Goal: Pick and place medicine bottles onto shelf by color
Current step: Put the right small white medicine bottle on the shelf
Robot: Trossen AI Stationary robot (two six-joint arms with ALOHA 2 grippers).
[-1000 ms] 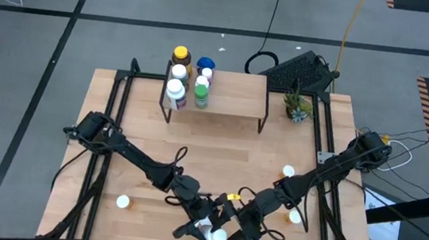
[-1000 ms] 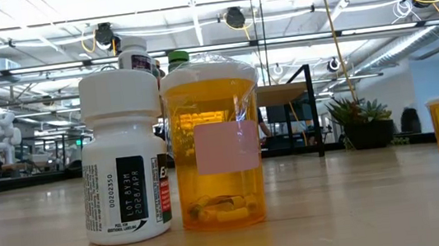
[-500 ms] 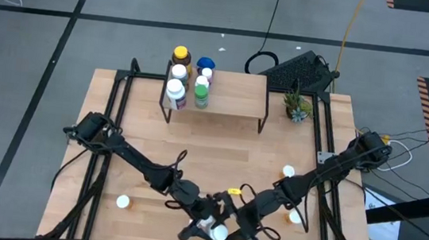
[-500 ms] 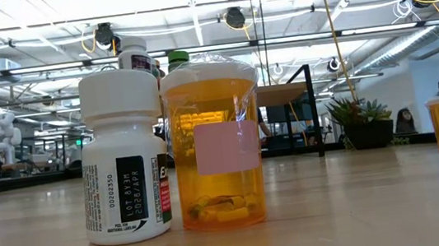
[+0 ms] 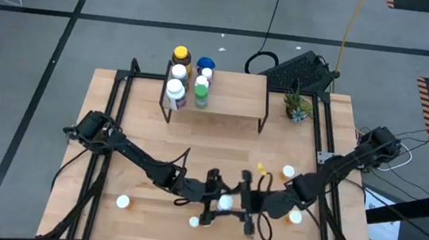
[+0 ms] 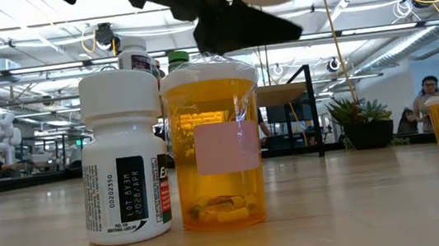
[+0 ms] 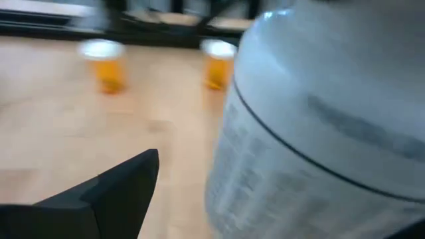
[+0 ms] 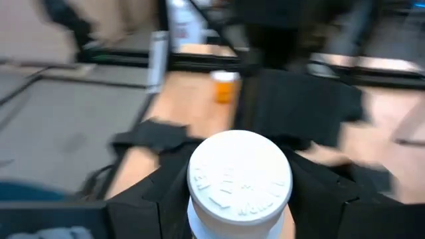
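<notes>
Bottles crowd the left end of the shelf (image 5: 237, 94): I count several there, with a yellow-capped one (image 5: 180, 55) and a blue-capped one (image 5: 205, 64) at its back edge. Well in front of the shelf, near the table's (image 5: 142, 128) front edge, I have both grippers meeting over a white bottle (image 5: 225, 203). My right gripper (image 5: 244, 205) is clenched around it; the right wrist view shows its white cap (image 8: 240, 175) between the dark fingers. My left gripper (image 5: 210, 201) sits just beside the same bottle, which fills the left wrist view (image 7: 325, 126), but those fingers do not grip it. Loose orange bottles lie in front of the shelf too: one far left (image 5: 123, 202), two to the right (image 5: 288, 172) (image 5: 294, 216). A plant (image 5: 296, 106) stands right of the shelf.
</notes>
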